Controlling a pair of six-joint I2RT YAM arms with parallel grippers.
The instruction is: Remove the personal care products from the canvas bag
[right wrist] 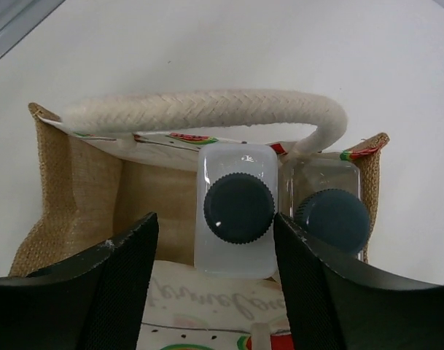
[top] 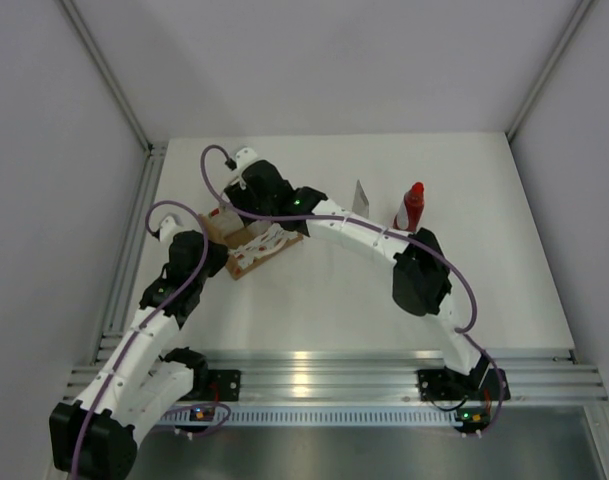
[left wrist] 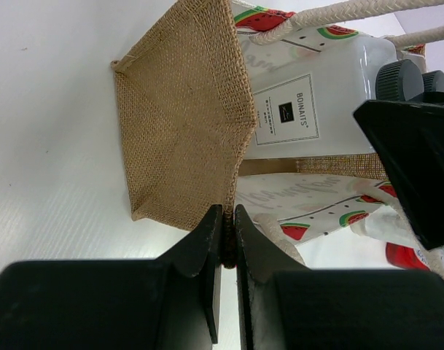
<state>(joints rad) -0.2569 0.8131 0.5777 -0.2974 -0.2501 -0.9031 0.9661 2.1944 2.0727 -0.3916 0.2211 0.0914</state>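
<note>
The canvas bag (top: 256, 245) stands upright at the table's back left, tan with white loop handles and a watermelon print. My left gripper (left wrist: 229, 235) is shut on the bag's burlap rim. My right gripper (right wrist: 216, 222) is open at the bag's mouth, its fingers either side of a milky white bottle with a dark cap (right wrist: 238, 208). A paler bottle with a dark grey cap (right wrist: 332, 219) sits beside it inside the bag. The red bottle (top: 412, 207) stands on the table, and the flat silvery tube (top: 362, 197) is left of it.
The white rope handle (right wrist: 207, 109) arches over the bag's mouth, just beyond the bottles. The right arm (top: 364, 235) stretches across the table's middle from its base at the near right. Grey walls and metal rails (top: 144, 200) border the table.
</note>
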